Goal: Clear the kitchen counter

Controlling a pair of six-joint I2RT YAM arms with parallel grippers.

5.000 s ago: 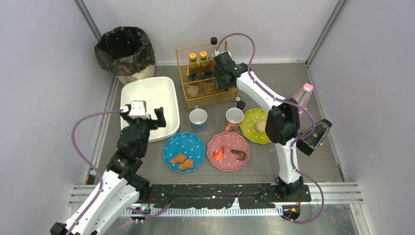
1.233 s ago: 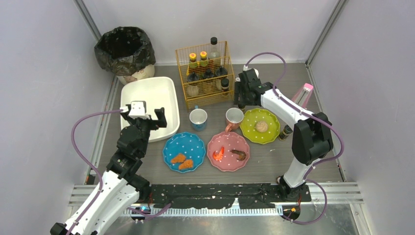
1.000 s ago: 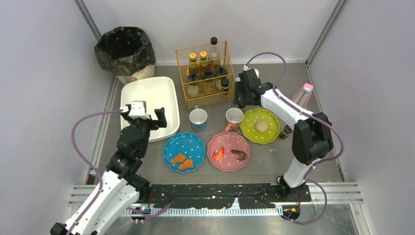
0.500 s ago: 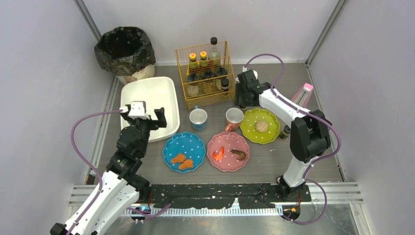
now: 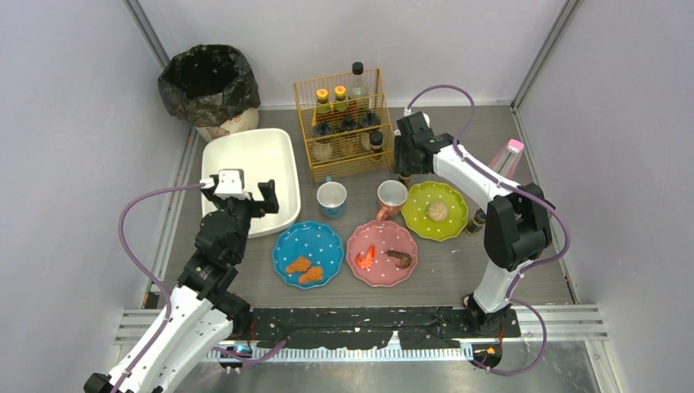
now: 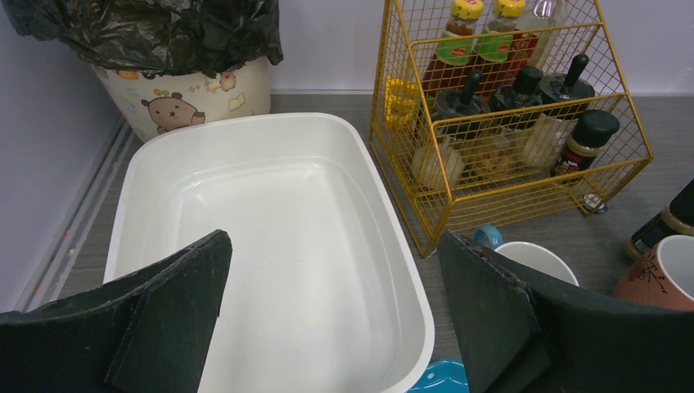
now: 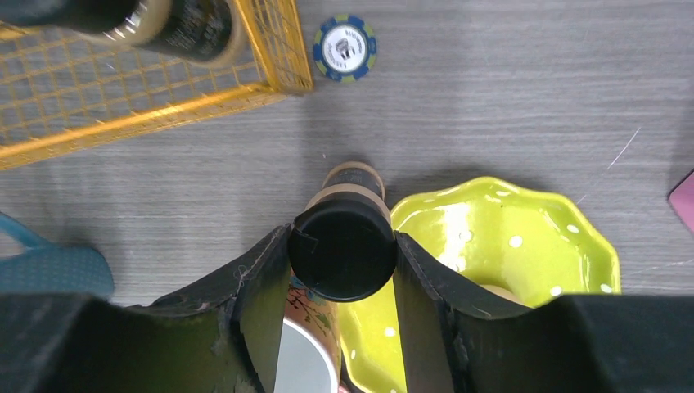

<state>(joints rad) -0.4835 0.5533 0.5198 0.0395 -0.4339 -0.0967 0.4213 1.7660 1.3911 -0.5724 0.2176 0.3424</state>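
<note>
Pinches the black-capped bottle [image 7: 344, 260] with the right gripper [image 7: 342, 246], one pad pressed to each side of the cap. Holds it upright, base just off the grey wood-grain kitchen counter [image 7: 507, 98], just beside the rim of the green plate [image 7: 507, 246] and the pink mug [image 5: 392, 195], in front of the yellow wire rack [image 5: 348, 168]. Passes a blue poker chip [image 7: 344, 49] lying flat near the rack's corner. Hovers with the left gripper [image 6: 334, 246] spread wide and empty over the near end of the white tub [image 6: 245, 121], on the counter's left side. Faces, beyond the tub, a black-lined bin [image 6: 192, 90] against the lilac back wall. Reaches across a counter that runs wall to wall under both arms.
</note>
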